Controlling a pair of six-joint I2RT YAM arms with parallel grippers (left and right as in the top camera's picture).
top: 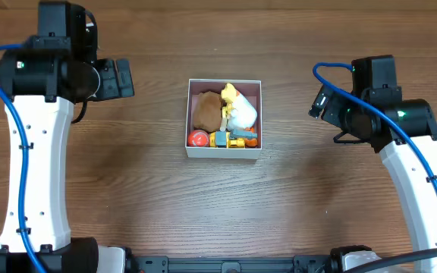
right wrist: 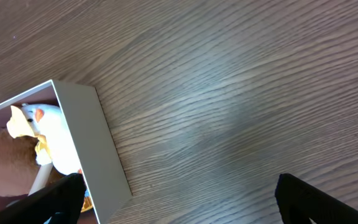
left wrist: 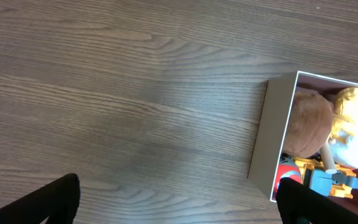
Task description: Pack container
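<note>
1. Between my two grippers, on the wooden table (top: 127, 189), stands the container (top: 222, 152), upright and open at the top, with thin white walls and a dull pink inside.
2. My left gripper (top: 124, 78) is spread wide. In the left wrist view the left fingertips (left wrist: 58, 202) appear as dark shapes at the two lower corners, and mostly table surface shows between them.
3. From the left gripper, the container lies off to the right, well apart and out of contact. One white side wall faces that gripper.
4. My right gripper (top: 317, 105) is likewise spread wide. In the right wrist view the right fingertips (right wrist: 316, 202) sit at the two lower corners, again with mostly wood grain between them.
5. From the right gripper, the container lies off to the left, well apart. Its white wall there is turned toward that gripper.
6. Inside the container, a brown plush (top: 206, 110) fills the side nearer my left gripper. A white and yellow plush (top: 240, 112) lies against it on the side nearer my right gripper.
7. Along the wall nearest my bases lie a red round toy (top: 198, 138) and, just beside it, a yellow and blue toy (top: 230, 139).
</note>
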